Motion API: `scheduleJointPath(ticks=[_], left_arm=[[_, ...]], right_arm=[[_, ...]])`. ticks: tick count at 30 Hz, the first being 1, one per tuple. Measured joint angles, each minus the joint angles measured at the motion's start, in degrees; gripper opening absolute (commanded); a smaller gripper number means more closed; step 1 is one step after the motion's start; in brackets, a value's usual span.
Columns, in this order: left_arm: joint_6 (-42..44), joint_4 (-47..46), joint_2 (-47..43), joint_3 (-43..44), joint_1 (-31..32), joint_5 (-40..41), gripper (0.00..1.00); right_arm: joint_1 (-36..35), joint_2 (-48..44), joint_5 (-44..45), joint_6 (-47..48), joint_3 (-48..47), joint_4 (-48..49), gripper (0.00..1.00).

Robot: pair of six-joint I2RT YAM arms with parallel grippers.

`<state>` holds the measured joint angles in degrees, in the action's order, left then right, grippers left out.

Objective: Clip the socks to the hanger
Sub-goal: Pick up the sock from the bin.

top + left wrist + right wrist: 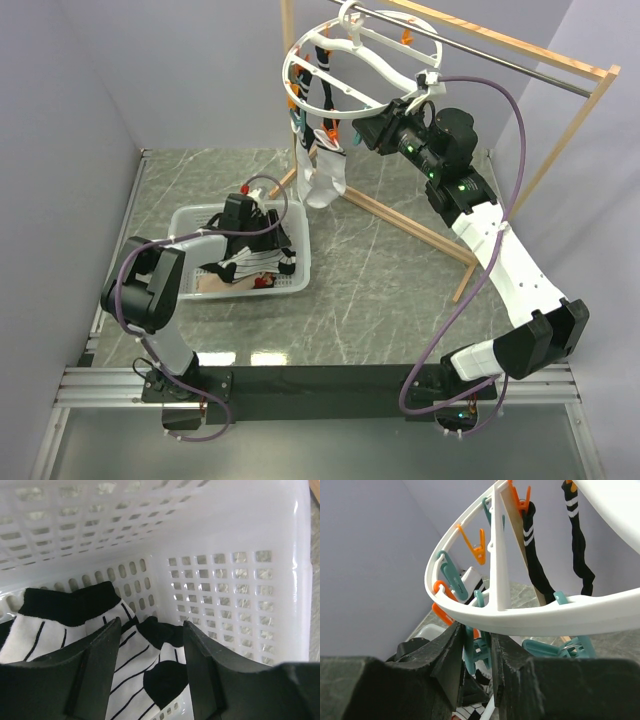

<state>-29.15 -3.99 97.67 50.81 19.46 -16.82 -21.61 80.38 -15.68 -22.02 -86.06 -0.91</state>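
The hanger (pixel 372 62) is a white ring hung by its hook from a metal rod. A white sock (pixel 325 178) and black socks (pixel 535 565) dangle from its clips. My right gripper (pixel 477 635) reaches up under the ring's rim (pixel 530 620) and is shut on a teal clip (pixel 479 652). Down in the basket, my left gripper (pixel 152 630) is open. Its fingers (pixel 100 660) straddle a white sock with thin black stripes (pixel 135 660) and a black toe. More socks (pixel 250 265) lie heaped in the basket.
The white perforated basket (pixel 300 250) sits at left centre, and its corner wall (pixel 240 595) is close ahead of the left fingers. A wooden frame (pixel 410 225) carries the metal rod (pixel 480 50). Orange clips (pixel 475 545) hang round the ring.
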Motion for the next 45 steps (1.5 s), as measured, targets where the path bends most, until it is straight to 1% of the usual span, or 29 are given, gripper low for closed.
scheduleJointPath(ticks=[2,3,4,11,14,15,16,17,18,26,29,32,38,42,45], left_arm=[[0.0,-0.1,0.1,0.0,0.1,-0.3,0.57],[0.0,-0.1,0.1,0.0,0.2,-0.4,0.53],[0.0,-0.2,0.1,-0.1,0.2,-0.5,0.51],[0.6,-1.2,0.1,-1.0,0.2,-0.5,0.49],[1.0,-1.7,0.1,-1.3,0.2,-0.6,0.33],[1.2,-2.0,0.1,-1.6,0.2,-0.7,0.25],[1.2,-2.3,0.1,-2.0,0.2,-0.8,0.22],[1.4,-2.5,0.1,-2.4,0.2,-0.9,0.17],[1.5,-2.6,0.1,-2.8,0.2,-0.9,0.01],[1.9,-2.7,0.0,-3.3,0.3,-0.7,0.01],[2.0,-1.5,-1.9,-3.3,0.3,0.3,0.0],[2.1,0.0,-7.2,-3.2,0.2,1.5,0.0],[2.1,0.8,-22.4,-1.2,0.0,1.6,0.01],[2.1,0.7,-28.3,-0.6,0.1,1.0,0.01],[2.1,1.1,-31.0,0.3,1.4,1.3,0.01]], right_arm=[[0.0,0.0,0.0,0.0,0.0,0.0,0.0],[0.0,0.0,0.0,0.0,0.0,0.0,0.0],[0.0,0.0,0.0,0.0,0.0,0.0,0.0],[0.0,0.0,0.0,0.0,0.0,0.0,0.0],[0.0,0.0,0.0,0.0,0.0,0.0,0.0],[0.0,0.0,0.0,0.0,0.0,0.0,0.0],[0.0,0.0,0.0,0.0,0.0,0.0,0.0],[0.0,0.0,0.0,0.0,0.0,0.0,0.0],[0.0,0.0,0.0,0.0,0.0,0.0,0.0],[0.0,0.0,0.0,0.0,-0.1,-0.1,0.0],[0.0,0.0,0.0,0.0,-0.1,-0.1,0.0],[0.0,0.0,0.0,0.0,-0.1,-0.2,0.0],[0.0,0.0,0.0,0.0,-0.2,-0.4,0.0],[0.0,0.0,-0.4,0.0,-0.2,-0.4,0.0],[0.0,0.0,-0.7,0.0,-0.2,-0.4,0.0]])
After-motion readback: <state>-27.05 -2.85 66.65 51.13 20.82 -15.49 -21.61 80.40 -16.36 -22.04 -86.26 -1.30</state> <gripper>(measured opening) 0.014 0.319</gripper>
